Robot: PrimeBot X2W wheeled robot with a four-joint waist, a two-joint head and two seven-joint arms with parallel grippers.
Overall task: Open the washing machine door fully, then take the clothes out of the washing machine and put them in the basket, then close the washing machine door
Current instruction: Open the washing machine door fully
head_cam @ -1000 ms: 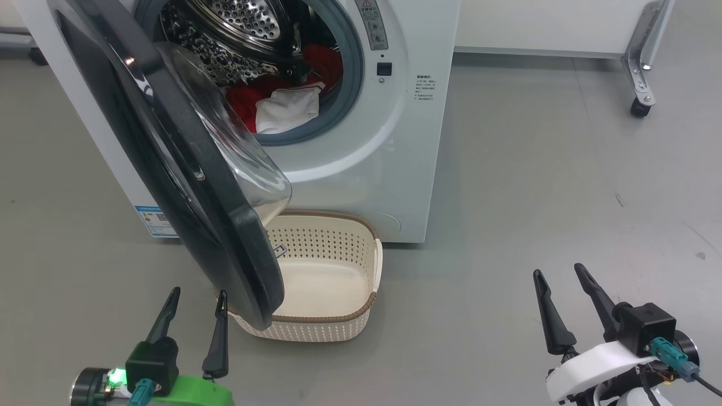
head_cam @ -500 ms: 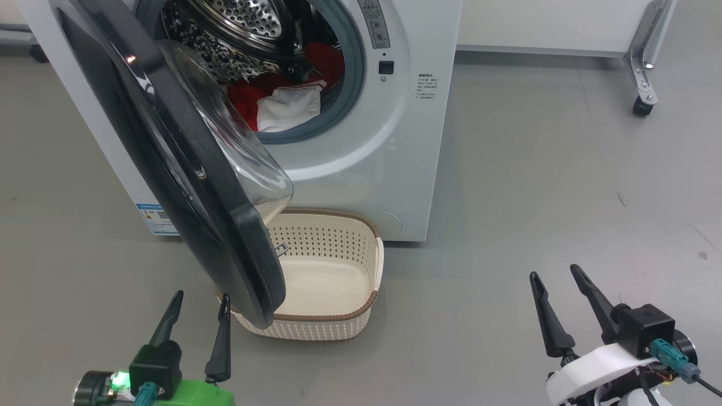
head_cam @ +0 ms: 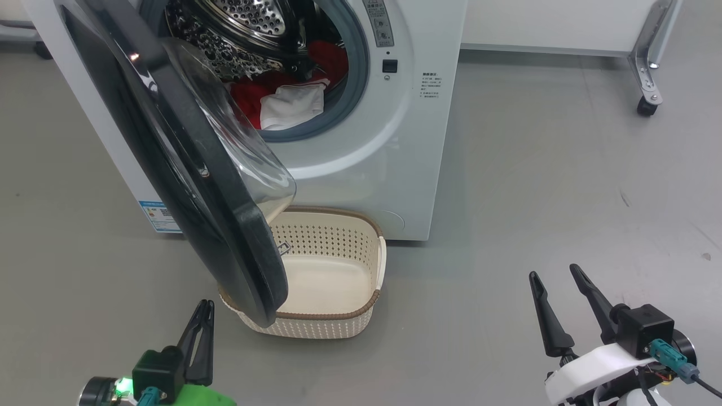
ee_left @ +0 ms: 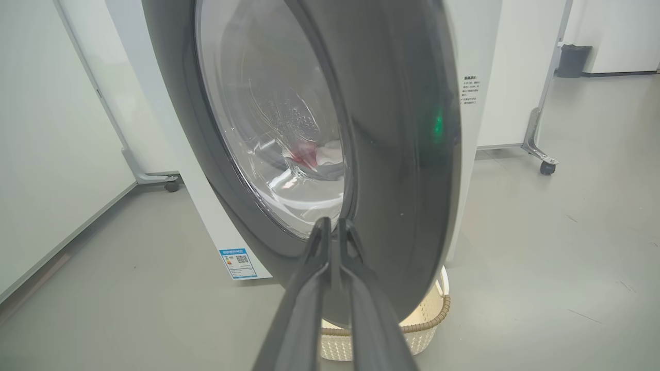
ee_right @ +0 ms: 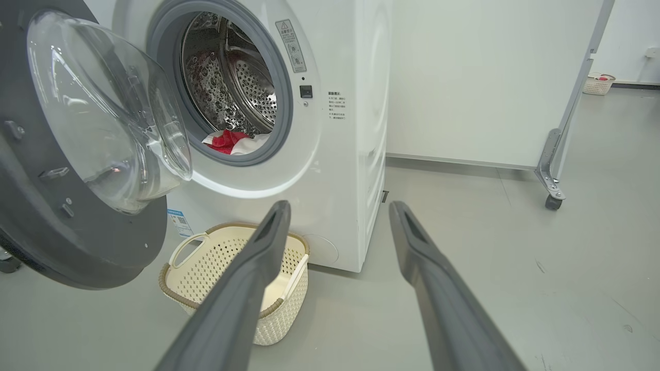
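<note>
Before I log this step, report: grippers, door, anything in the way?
Left gripper shut, empty, near door. Right gripper open. Door swung out, overhanging basket; clothes inside washing machine.

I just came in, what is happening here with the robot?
The robot is about to unload the washing machine. The washing machine door stands partly open; the red garment and the white cloth lie in the drum. The basket waits on the floor in front, with nothing visible inside. The left gripper, shut and holding nothing, is near the door's lower edge; the right gripper hovers open.
</note>
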